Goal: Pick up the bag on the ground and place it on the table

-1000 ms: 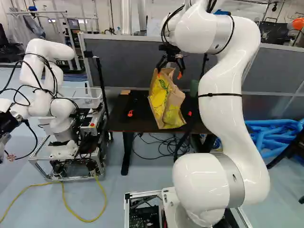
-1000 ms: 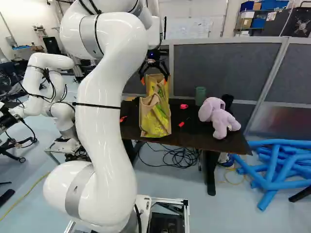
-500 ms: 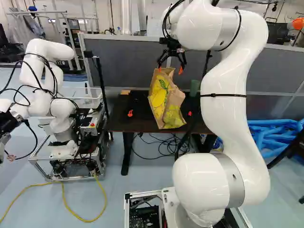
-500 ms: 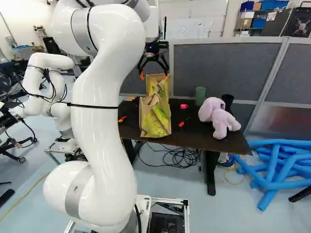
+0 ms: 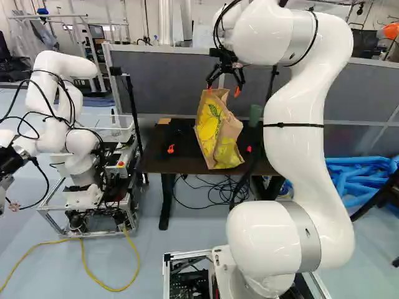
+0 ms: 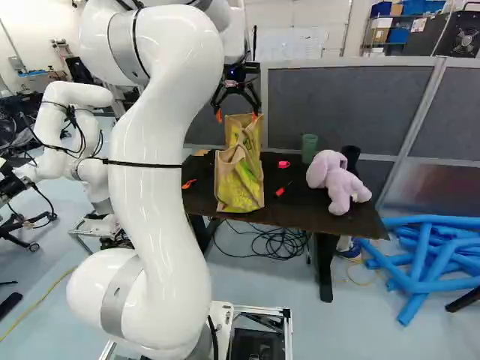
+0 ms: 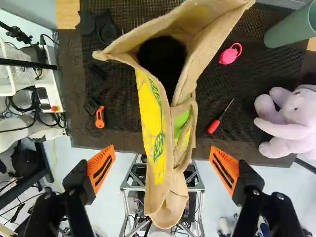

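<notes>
Rough, matt cloth bag

In the right base view, the bag stands on the counter. To its right there lies the screwdriver, then the stuffed toy. Behind this toy is the cup. The partition is behind the counter, the cables below.

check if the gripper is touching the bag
Apart. The wrist view shows the gripper open, the bag between its fingers, and a plain gap from the bag to the pads on both sides.
</notes>
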`<state>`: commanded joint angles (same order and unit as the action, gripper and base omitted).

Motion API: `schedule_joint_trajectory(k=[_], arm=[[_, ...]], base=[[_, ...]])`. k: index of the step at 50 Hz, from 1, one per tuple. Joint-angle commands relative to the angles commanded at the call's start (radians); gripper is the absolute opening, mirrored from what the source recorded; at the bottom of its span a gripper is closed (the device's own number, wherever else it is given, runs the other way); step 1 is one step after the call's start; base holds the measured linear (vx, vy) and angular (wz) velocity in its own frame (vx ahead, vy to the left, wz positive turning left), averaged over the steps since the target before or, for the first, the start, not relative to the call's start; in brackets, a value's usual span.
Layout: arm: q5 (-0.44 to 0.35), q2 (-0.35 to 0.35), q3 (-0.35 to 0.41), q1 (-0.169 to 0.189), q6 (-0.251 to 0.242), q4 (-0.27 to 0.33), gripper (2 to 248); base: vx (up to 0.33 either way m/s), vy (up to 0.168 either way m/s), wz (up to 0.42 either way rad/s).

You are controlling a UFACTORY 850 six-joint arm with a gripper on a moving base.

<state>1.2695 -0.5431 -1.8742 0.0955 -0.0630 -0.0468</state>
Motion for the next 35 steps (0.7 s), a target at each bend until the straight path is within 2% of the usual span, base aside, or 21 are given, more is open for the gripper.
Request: schedule_joint_trajectory(k=[15,35], arm=[[0.0,0.0,0.0,0.0,0.0,0.0,247],[0.0,0.0,0.0,0.0,0.0,0.0,247]], base=[[-0.097,0.001,0.003],[-0.172,0.001,0.015]])
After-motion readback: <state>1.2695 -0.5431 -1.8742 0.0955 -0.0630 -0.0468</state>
